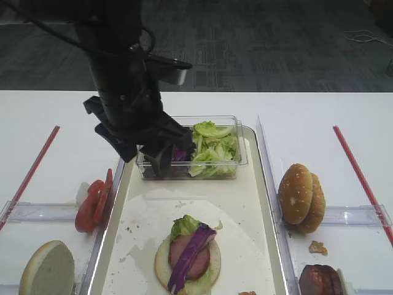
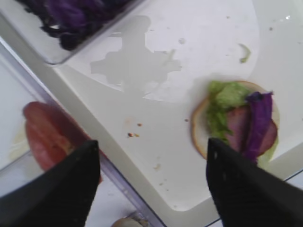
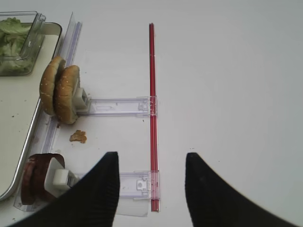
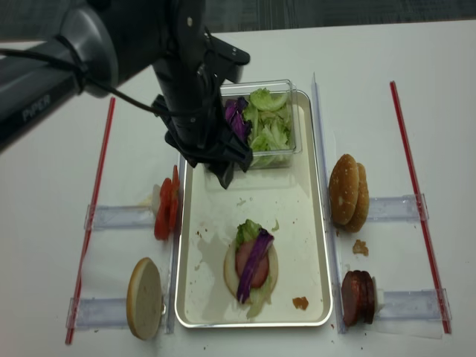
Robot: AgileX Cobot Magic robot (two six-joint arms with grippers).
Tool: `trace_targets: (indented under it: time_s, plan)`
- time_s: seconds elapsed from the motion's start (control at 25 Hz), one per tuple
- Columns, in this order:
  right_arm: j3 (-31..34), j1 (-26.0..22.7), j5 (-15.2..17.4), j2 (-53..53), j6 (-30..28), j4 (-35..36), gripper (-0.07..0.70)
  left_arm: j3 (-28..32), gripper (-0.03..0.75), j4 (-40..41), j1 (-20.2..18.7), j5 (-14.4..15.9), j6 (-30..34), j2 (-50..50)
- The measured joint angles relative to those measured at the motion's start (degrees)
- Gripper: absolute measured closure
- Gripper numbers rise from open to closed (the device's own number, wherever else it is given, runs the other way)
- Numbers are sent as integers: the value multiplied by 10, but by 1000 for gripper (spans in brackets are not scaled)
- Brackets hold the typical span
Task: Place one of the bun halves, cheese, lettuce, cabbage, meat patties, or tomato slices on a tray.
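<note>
The large rectangular tray (image 4: pixel 312 223) with the cream-white floor and the silvery rim lay in the middle of the white table (image 4: pixel 416 67). On its near part one pale bun half (image 4: pixel 251 269) lay flat, and on it were a light green crinkled lettuce leaf (image 4: pixel 248 230), a round pinkish-brown meat patty (image 4: pixel 248 264) and a long deep purple cabbage strip (image 4: pixel 253 264) across the patty. The left gripper (image 4: pixel 225 175) hung above the far left part of the tray, just beside the small clear plastic box (image 4: pixel 286 88) with green and purple leaves; its jaws stood wide apart and held nothing. The bright red tomato slices (image 4: pixel 166 208) stood on edge in a clear holder outside the left rim, and another bun half (image 4: pixel 145 297) with its pale face stood nearer on that side. On the right of the tray two golden-brown bun halves (image 4: pixel 349 192) and dark reddish-brown meat patties (image 4: pixel 358 297) stood in clear holders. The right gripper (image 3: pixel 151 177) hovered over the table near a thin red strip (image 3: pixel 152 94), its black fingers (image 3: pixel 102 189) spread, with nothing between them.
</note>
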Motion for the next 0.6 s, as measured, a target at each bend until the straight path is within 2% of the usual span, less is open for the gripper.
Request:
trace_targets:
  time_s: [0.32,0.6]
  plan:
    - [0,0,0,0,0,0,280,0,259,1,127,0,10,0]
    - [0,0,0,0,0,0,281,0,260,11,218,0,11,0]
